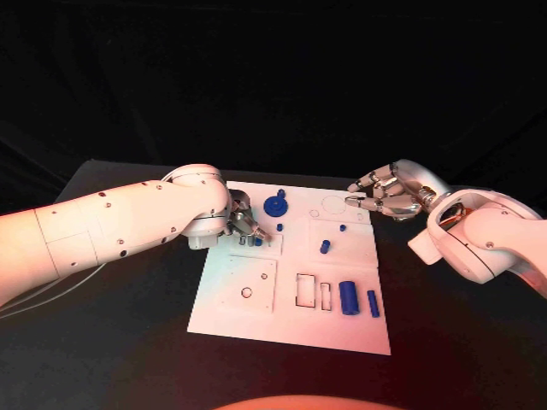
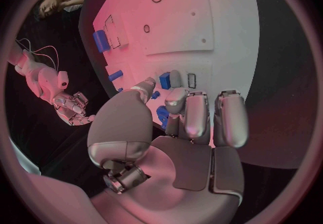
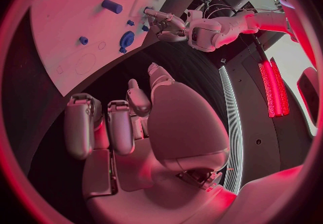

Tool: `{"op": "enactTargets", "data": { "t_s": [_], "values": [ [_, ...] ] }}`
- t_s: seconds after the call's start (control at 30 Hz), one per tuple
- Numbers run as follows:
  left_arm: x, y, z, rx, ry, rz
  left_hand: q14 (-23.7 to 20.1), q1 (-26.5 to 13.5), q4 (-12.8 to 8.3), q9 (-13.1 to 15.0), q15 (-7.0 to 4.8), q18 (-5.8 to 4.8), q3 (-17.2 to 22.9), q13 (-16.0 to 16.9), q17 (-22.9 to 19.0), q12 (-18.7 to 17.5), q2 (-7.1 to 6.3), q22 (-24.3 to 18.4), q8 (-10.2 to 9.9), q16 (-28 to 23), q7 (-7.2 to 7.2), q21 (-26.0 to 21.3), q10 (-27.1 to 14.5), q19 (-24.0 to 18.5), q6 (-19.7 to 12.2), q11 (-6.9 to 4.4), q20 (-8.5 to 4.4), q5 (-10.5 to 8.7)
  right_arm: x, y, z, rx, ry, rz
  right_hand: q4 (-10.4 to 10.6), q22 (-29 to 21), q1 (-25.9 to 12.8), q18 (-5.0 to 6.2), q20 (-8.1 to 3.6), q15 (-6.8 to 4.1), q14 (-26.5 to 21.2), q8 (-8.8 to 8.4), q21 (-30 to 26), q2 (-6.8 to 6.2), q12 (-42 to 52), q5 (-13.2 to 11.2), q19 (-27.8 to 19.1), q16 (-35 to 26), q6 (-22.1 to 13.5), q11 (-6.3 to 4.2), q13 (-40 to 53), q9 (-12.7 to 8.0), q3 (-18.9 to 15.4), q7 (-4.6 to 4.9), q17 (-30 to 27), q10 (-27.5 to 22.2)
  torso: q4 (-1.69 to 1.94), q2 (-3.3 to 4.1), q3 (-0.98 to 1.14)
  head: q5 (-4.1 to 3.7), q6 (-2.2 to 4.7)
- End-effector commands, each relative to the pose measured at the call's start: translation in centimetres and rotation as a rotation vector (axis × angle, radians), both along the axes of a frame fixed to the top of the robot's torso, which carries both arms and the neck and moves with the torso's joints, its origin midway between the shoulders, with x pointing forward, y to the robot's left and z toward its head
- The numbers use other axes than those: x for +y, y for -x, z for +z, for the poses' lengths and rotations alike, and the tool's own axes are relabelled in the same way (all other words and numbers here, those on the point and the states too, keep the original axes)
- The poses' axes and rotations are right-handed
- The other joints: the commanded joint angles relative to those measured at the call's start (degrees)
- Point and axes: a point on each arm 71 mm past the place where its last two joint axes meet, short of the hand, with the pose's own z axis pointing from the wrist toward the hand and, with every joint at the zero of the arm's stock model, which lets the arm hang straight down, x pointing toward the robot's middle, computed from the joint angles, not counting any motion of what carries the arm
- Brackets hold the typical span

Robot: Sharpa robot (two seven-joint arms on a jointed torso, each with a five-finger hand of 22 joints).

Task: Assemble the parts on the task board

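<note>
The white task board (image 1: 255,307) lies in the middle of the table. My left hand (image 1: 243,224) is bent down over its left edge, fingertips on small blue parts (image 1: 257,242). In the left wrist view one blue part (image 2: 164,79) stands beside an empty slot (image 2: 191,80). Another blue part (image 2: 162,116) shows between thumb and fingers (image 2: 196,113), and I cannot tell whether it is held. A round blue part (image 1: 275,205) sits just beyond that hand. My right hand (image 1: 388,195) hovers at the board's far right corner, fingers loosely bent and holding nothing.
Two blue cylinders (image 1: 349,303) (image 1: 373,303) lie at the board's near right, beside empty rectangular slots (image 1: 306,289). Small blue pegs (image 1: 326,247) (image 1: 343,227) stand mid-board. A round hole (image 1: 247,292) is at the near left. Black table surrounds the board.
</note>
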Motion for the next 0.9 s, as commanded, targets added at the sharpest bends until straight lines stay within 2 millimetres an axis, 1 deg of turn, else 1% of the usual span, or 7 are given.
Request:
{"op": "enactTargets", "data": {
  "t_s": [0.03, 0.3, 0.43, 0.57, 0.73, 0.8, 0.9],
  "values": [
    [0.1, 0.0, 0.0, 0.0, -0.011, 0.011, 2.36, -0.01, 0.31, 0.09, -0.51, -0.82, -1.07, 0.07, 1.95, 0.12, -0.26, 0.0, -0.34, -0.19, 0.02, 0.3, 0.5, 0.28, 0.52, -0.05, -0.14, -0.03, 0.1, 0.0, -0.1, 0.003, 0.005, 0.011, -0.12, 7.09, -0.78, 0.43, -0.11, -0.38, 3.4, 0.25, -0.19, 0.06, -0.14, 0.33, -0.39, -0.37, 0.09, -0.17, -0.03, -0.07, -0.38, -0.14, 4.86, -0.24, -0.02, 0.01, 0.01, -0.01, -0.02],
    [0.2, 0.2, 0.5, -0.008, 0.001, 0.007, 2.38, 1.33, 0.76, 0.21, -0.51, -0.79, -3.29, -0.18, 1.99, -0.13, 0.35, -0.08, -0.36, -0.21, 0.0, 0.22, 0.32, 0.23, 0.46, -0.04, -0.18, 0.05, 0.0, 0.0, -0.1, 0.002, 0.005, 0.01, -0.12, 7.09, -0.78, 0.43, -0.11, -0.38, 3.4, 0.25, -0.19, 0.06, -0.14, 0.33, -0.39, -0.37, 0.09, -0.17, -0.03, -0.07, -0.38, -0.14, 4.86, -0.24, -0.03, -0.01, -0.01, -0.02, 0.16],
    [0.4, 0.4, 1.8, -0.013, 0.012, -0.016, 2.36, 3.86, 0.07, 0.36, -0.44, -0.75, -4.33, -1.42, 1.98, -1.3, 0.93, -0.24, -0.4, -0.31, 0.16, 0.09, -0.47, 0.14, -0.05, 0.08, -0.2, 0.09, -0.1, 0.0, -0.1, 0.002, 0.005, 0.007, -0.12, 7.09, -0.78, 0.43, -0.11, -0.38, 3.4, 0.25, -0.19, 0.06, -0.14, 0.33, -0.39, -0.37, 0.09, -0.17, -0.03, -0.07, -0.38, -0.14, 4.86, -0.24, -0.04, -0.04, 0.04, -0.12, 0.3],
    [0.9, 0.1, 3.7, -0.032, 0.009, -0.028, 2.35, 5.26, -0.23, 0.39, -0.3, -0.64, -5.25, -3.1, 1.96, -2.85, 0.99, -0.79, -0.57, -0.37, 0.4, -0.24, -1.49, -0.15, -0.68, 0.28, -0.15, 0.1, -0.2, -0.1, -0.1, 0.003, 0.005, 0.004, -0.12, 7.09, -0.78, 0.43, -0.11, -0.38, 3.4, 0.25, -0.19, 0.06, -0.14, 0.33, -0.39, -0.37, 0.09, -0.17, -0.03, -0.07, -0.38, -0.14, 4.86, -0.24, -0.03, 0.01, 0.0, -0.18, 0.46],
    [2.2, -1.3, 6.3, -0.084, 0.002, 0.009, 2.34, 5.8, 0.44, 0.15, 0.0, -0.52, -6.75, -4.13, 1.95, -3.81, 1.16, -1.43, -1.14, -0.45, 0.86, -0.65, -2.28, -0.49, -1.69, 0.66, 0.0, 0.1, -0.3, -0.1, -0.1, 0.003, 0.006, 0.0, -0.12, 7.09, -0.78, 0.43, -0.11, -0.38, 3.4, 0.25, -0.19, 0.06, -0.14, 0.33, -0.39, -0.37, 0.09, -0.17, -0.03, -0.07, -0.38, -0.14, 4.86, -0.24, 0.02, -0.03, 0.03, -0.04, 0.6],
    [2.7, -1.9, 7.0, -0.103, 0.002, 0.034, 2.34, 5.36, 1.46, 0.07, 0.09, -0.48, -8.42, -4.29, 1.97, -3.88, 1.04, -1.6, -1.27, -0.46, 0.95, -0.78, -2.43, -0.58, -1.88, 0.79, 0.09, 0.06, -0.3, -0.1, -0.1, 0.003, 0.006, 0.0, -0.12, 7.09, -0.78, 0.43, -0.11, -0.38, 3.4, 0.25, -0.19, 0.06, -0.14, 0.33, -0.39, -0.37, 0.09, -0.17, -0.03, -0.07, -0.38, -0.14, 4.86, -0.24, 0.06, -0.02, 0.05, 0.02, 0.65],
    [3.4, -3.1, 7.6, -0.131, -0.005, 0.075, 2.34, 5.53, 1.81, -0.06, 0.17, -0.46, -9.49, -4.53, 1.98, -4.05, 1.05, -1.69, -1.51, -0.49, 1.09, -0.86, -2.6, -0.63, -2.2, 0.87, 0.12, 0.03, -0.2, -0.2, -0.1, 0.004, 0.006, 0.001, -0.12, 7.09, -0.78, 0.43, -0.11, -0.38, 3.4, 0.25, -0.19, 0.06, -0.14, 0.33, -0.39, -0.37, 0.09, -0.17, -0.03, -0.07, -0.38, -0.14, 4.86, -0.24, 0.05, 0.03, -0.02, 0.15, 0.86]
  ]
}}
